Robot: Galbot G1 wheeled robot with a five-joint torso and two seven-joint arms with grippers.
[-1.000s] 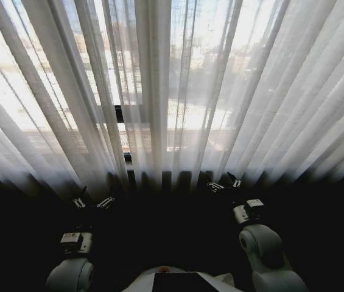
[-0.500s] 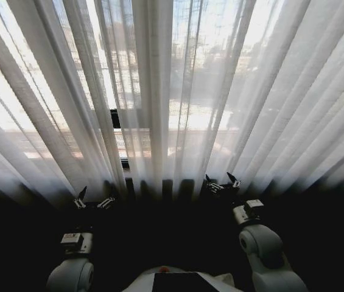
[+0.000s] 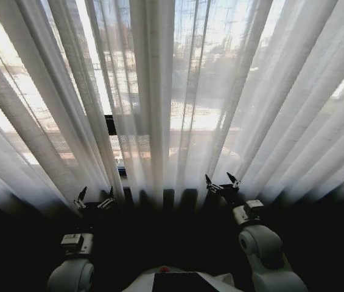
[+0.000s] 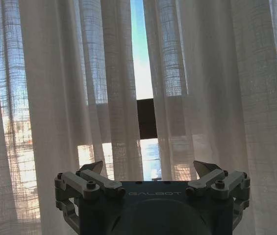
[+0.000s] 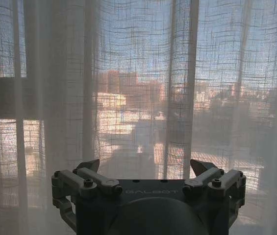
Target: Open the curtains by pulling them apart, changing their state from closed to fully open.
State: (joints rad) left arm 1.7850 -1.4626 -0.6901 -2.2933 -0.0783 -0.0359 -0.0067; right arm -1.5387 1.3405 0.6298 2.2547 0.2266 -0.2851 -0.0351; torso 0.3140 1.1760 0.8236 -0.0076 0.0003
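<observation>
Curtains (image 3: 159,91) nearly shut; left claw (image 3: 95,198), right claw (image 3: 222,181) spread, close.

The curtains (image 3: 159,103) hang as two sheer white panels in long vertical pleats, translucent to the daylight behind. They are drawn nearly closed, with a narrow gap where the panels meet, seen in the left wrist view.

Sheer woven cloth for the curtains (image 3: 159,109), loose open weave, matt, translucent to daylight. Matt grey metal or plastic, cannot tell which, on left gripper (image 4: 150,174) and right gripper (image 5: 145,169), smooth.
</observation>
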